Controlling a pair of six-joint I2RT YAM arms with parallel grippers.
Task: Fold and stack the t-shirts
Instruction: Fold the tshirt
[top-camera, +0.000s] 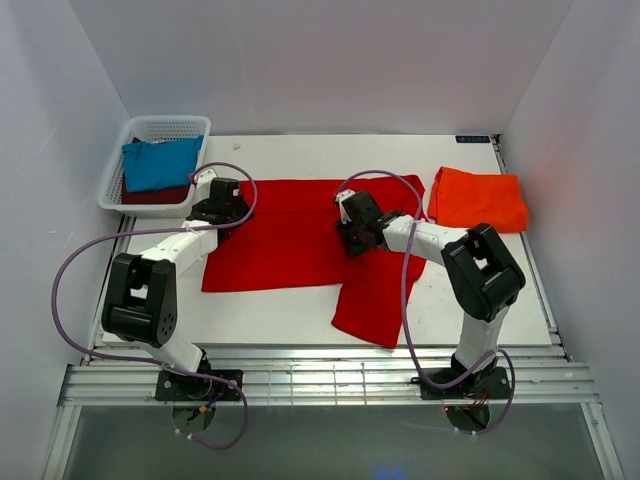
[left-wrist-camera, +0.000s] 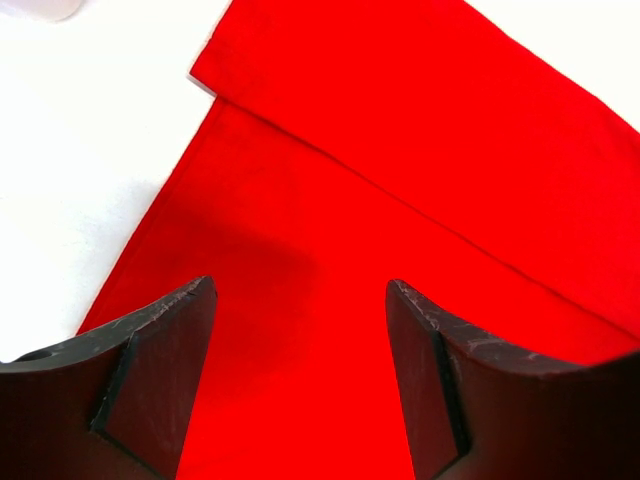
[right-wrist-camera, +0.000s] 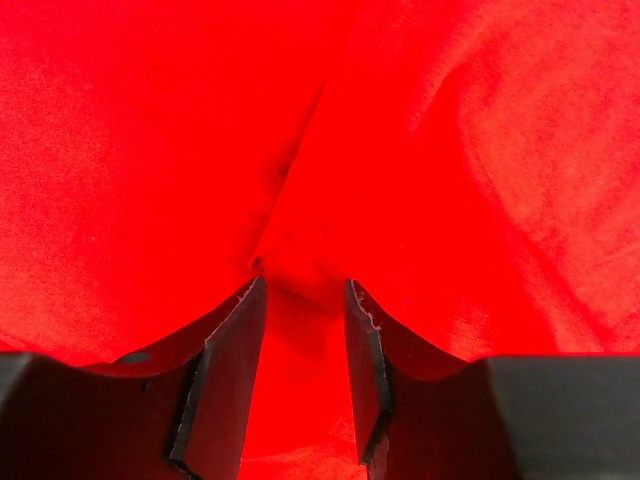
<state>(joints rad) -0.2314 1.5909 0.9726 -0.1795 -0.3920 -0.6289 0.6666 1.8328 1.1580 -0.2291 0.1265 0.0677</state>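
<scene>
A bright red t-shirt lies spread across the middle of the table, one part hanging toward the front edge. My left gripper hovers over its left edge, open, with only flat red cloth below the jaws. My right gripper is low on the shirt's middle. Its jaws stand partly apart around a raised crease of red cloth without pinching it. An orange-red t-shirt lies folded at the back right.
A white mesh basket stands at the back left, holding a teal-blue t-shirt on top of a dark maroon one. White walls close in the table on three sides. A metal rail runs along the near edge.
</scene>
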